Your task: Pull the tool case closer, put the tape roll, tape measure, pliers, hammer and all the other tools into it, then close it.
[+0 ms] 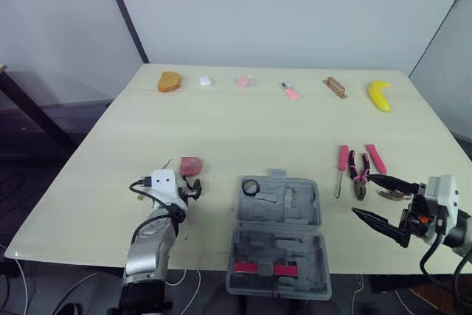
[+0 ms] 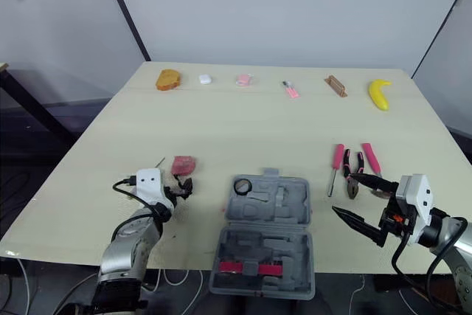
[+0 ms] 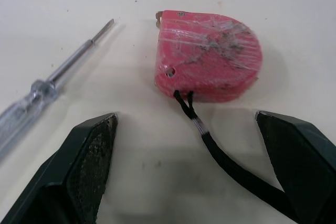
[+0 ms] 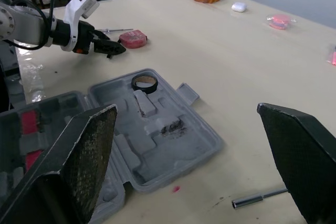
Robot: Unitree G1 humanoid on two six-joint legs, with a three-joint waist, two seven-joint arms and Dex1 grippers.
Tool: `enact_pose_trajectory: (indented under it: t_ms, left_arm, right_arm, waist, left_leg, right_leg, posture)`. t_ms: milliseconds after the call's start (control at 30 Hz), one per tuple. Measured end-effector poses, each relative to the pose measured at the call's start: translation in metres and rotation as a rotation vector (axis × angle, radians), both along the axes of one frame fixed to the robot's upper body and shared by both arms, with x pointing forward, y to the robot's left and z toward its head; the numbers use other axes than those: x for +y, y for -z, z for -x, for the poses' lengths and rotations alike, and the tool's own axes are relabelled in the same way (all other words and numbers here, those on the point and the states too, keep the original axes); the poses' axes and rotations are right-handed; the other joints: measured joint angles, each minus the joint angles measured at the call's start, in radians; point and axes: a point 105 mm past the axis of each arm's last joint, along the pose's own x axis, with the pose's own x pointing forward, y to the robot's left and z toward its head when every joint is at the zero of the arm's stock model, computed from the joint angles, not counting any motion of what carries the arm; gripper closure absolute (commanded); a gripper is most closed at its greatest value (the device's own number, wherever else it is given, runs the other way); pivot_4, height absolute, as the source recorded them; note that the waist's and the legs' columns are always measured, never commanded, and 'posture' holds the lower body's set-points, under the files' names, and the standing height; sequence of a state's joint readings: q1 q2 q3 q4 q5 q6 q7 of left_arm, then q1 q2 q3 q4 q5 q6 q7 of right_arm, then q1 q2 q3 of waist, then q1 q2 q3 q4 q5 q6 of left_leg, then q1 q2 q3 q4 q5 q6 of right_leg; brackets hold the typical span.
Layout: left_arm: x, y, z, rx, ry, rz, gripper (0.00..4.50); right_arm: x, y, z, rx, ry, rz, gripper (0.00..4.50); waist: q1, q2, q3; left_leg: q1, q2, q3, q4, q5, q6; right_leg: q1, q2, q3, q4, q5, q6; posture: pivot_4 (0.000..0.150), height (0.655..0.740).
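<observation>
The grey tool case (image 1: 280, 208) lies open at the table's front centre, with the black tape roll (image 1: 251, 187) in its far-left pocket. Left of it lies the red tape measure (image 3: 207, 61), its black strap trailing between the fingers of my open left gripper (image 1: 196, 189), which stops just short of it. A clear-handled screwdriver (image 3: 31, 103) lies beside it. At the right are a pink screwdriver (image 1: 342, 164), pink-handled pliers (image 1: 359, 178) and another pink handle (image 1: 376, 158). My right gripper (image 1: 361, 195) hangs open and empty just in front of them.
Along the far edge lie an orange bread-like piece (image 1: 169, 81), a white object (image 1: 205, 80), a pink object (image 1: 243, 80), a small pink tool (image 1: 290, 91), a brown block (image 1: 335, 87) and a banana (image 1: 379, 95). The case's lid (image 1: 279, 263) overhangs the front table edge.
</observation>
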State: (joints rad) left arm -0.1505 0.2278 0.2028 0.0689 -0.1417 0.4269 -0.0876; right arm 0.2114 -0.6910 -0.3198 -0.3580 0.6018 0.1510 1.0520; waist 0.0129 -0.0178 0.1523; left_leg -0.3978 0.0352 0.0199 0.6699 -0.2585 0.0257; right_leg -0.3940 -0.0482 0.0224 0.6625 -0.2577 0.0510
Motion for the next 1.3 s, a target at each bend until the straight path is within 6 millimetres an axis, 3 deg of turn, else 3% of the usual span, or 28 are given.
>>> enact_pose_trajectory:
  t_ms: [67, 100, 133, 300, 333, 500, 733, 833, 967, 1300]
  left_arm:
    - [0.001, 0.000, -0.002, 0.001, 0.003, -0.005, 1.32]
    - [0.000, 0.000, -0.002, 0.001, 0.004, -0.005, 1.32]
    - [0.000, 0.000, -0.003, 0.001, 0.009, -0.009, 2.15]
    - [0.000, 0.001, -0.002, 0.003, 0.024, -0.023, 4.38]
    - [0.000, 0.002, 0.000, 0.004, 0.026, -0.028, 4.49]
    - [-0.005, 0.004, 0.008, 0.011, 0.083, -0.047, 4.49]
    - [-0.021, 0.011, 0.048, 0.076, 0.276, -0.108, 4.49]
    - [-0.026, 0.013, 0.080, 0.132, 0.379, -0.131, 4.49]
    - [-0.033, 0.017, 0.105, 0.178, 0.436, -0.118, 4.49]
    - [-0.044, 0.021, 0.147, 0.240, 0.493, -0.084, 4.49]
  right_arm:
    - [0.000, 0.000, 0.000, -0.001, 0.001, 0.006, 0.00]
    - [0.000, 0.001, 0.000, -0.001, 0.002, 0.008, 0.00]
    - [0.001, 0.002, 0.000, 0.000, 0.000, 0.008, 0.00]
    - [0.002, 0.003, 0.000, 0.004, -0.001, 0.008, 0.00]
    - [0.002, 0.003, 0.000, 0.004, 0.000, 0.007, 0.00]
    - [0.003, 0.004, 0.002, 0.009, -0.010, 0.005, 0.00]
    - [0.013, 0.004, 0.011, 0.024, -0.109, -0.018, 0.00]
    - [0.014, 0.009, 0.019, 0.059, -0.172, 0.021, 0.00]
    - [0.017, 0.010, 0.024, 0.072, -0.232, 0.032, 0.00]
    - [0.022, 0.009, 0.025, 0.061, -0.305, 0.041, 0.00]
  waist:
    - [0.000, 0.000, 0.000]
    - [0.000, 0.000, 0.000]
    - [0.000, 0.000, 0.000]
    - [0.000, 0.000, 0.000]
    - [0.000, 0.000, 0.000]
    - [-0.001, 0.001, 0.000]
    - [0.000, 0.002, -0.001]
    - [-0.004, 0.002, -0.001]
    - [-0.002, 0.002, -0.001]
    - [-0.001, 0.001, 0.000]
  left_leg:
    - [0.000, 0.000, 0.000, 0.000, 0.000, 0.000]
    - [0.000, 0.000, 0.000, 0.000, 0.000, 0.000]
    - [0.000, 0.000, 0.000, 0.000, 0.000, 0.000]
    - [0.000, 0.000, 0.000, 0.000, 0.000, 0.000]
    - [0.000, 0.000, 0.000, 0.000, 0.000, 0.000]
    - [0.000, 0.001, 0.001, 0.000, 0.000, 0.000]
    - [0.001, 0.003, 0.002, -0.001, 0.000, 0.000]
    - [0.001, 0.003, 0.003, -0.001, 0.000, 0.000]
    - [0.001, 0.003, 0.003, -0.001, 0.000, 0.000]
    - [0.000, 0.003, 0.003, -0.001, 0.000, 0.000]
  right_leg:
    - [0.000, 0.000, 0.000, 0.000, 0.000, 0.000]
    - [0.000, 0.000, 0.000, 0.000, 0.000, 0.000]
    - [0.000, 0.000, 0.000, 0.000, 0.000, 0.000]
    - [0.000, 0.000, 0.000, 0.000, 0.000, 0.000]
    - [0.000, 0.000, 0.000, 0.000, 0.000, 0.000]
    - [0.000, 0.000, 0.001, 0.000, 0.000, 0.000]
    - [0.000, -0.002, 0.002, -0.001, -0.002, -0.003]
    - [-0.001, -0.004, 0.003, -0.002, -0.002, -0.004]
    - [-0.001, -0.005, 0.002, -0.002, -0.002, -0.004]
    - [-0.002, -0.006, 0.002, -0.002, -0.003, -0.004]
  posture:
    - [0.150, 0.7400]
    - [0.150, 0.7400]
    - [0.150, 0.7400]
    - [0.150, 0.7400]
    - [0.150, 0.7400]
    - [0.150, 0.7400]
    - [0.150, 0.7400]
    - [0.150, 0.7400]
    - [0.150, 0.7400]
    - [0.150, 0.7400]
